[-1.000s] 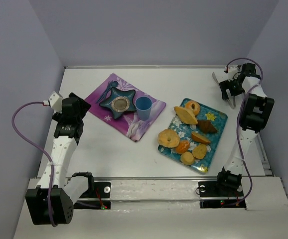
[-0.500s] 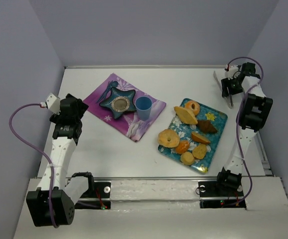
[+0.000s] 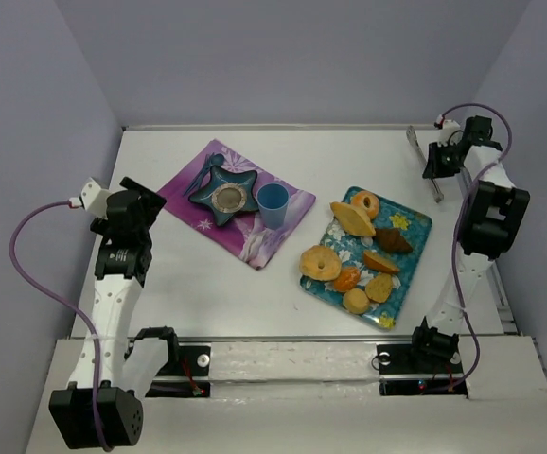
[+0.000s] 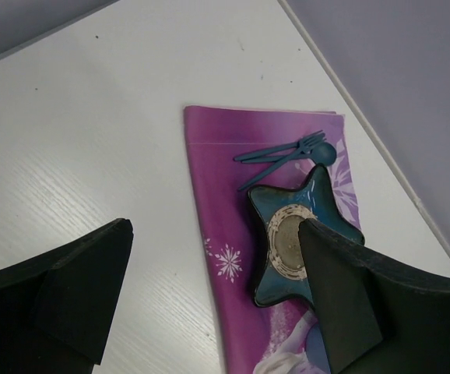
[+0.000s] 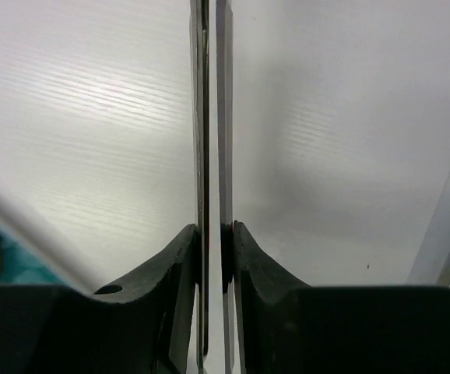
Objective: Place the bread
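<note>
On the blue tray [image 3: 408, 248], hemmed by a pale ring pastry [image 3: 320, 263] and yellow buns [image 3: 356, 301], lay the small orange-brown, tan-edged bread [image 3: 346, 279]; the right gripper [image 5: 213, 234] clamped tongs [image 5: 224, 93], the left gripper [image 4: 213, 249] gaped apart.

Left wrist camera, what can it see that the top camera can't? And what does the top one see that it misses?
Only the left wrist camera is close enough to show a fork with prongs and a spoon, and the left pincer wide open. Only the top camera shows the whole blue cup, the tray with the small orange-brown bread on it, and the right pincer shut on metal tongs at the far right. Both show the purple mat and the star-shaped dish on it.
</note>
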You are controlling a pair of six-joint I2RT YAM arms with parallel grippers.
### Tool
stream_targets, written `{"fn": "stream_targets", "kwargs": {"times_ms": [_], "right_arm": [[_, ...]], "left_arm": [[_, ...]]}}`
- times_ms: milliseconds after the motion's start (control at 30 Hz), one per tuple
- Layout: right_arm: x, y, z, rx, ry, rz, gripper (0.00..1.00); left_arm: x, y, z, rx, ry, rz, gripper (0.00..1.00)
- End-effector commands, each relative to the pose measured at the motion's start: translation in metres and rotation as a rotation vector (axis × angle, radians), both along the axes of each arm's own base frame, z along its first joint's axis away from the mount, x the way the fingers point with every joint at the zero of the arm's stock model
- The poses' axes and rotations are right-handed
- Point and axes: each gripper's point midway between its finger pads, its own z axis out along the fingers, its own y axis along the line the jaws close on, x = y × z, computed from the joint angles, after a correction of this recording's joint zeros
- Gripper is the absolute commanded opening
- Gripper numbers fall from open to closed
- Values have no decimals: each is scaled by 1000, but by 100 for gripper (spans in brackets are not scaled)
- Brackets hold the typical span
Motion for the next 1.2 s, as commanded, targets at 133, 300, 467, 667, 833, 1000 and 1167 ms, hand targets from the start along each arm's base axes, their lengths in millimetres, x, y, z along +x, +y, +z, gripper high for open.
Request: {"fn": "stream_targets", "kwargs": {"times_ms": [133, 300, 467, 667, 833, 1000, 1167], "right_arm": [[-25, 45, 206, 210, -424, -144, 15], [-79, 78, 209, 364, -344, -256, 23], [-135, 99, 209, 412, -304, -315, 33], [-199, 116, 196, 416, -231, -343, 48], [-233, 128, 198, 412, -201, -368, 49], [-266, 131, 195, 398, -144, -431, 48], [-302, 117, 187, 264, -41, -496, 48]], "left_arm": [[2, -16, 34, -45, -148, -83, 99], [1, -30, 39, -63, -182, -164, 99], [-1, -38, 45, -71, -215, -207, 99], [-5, -45, 46, -80, -239, -248, 99], [-3, -51, 46, -92, -249, -275, 99], [-1, -52, 38, -96, -232, -283, 99], [2, -53, 32, -95, -218, -290, 99]]}}
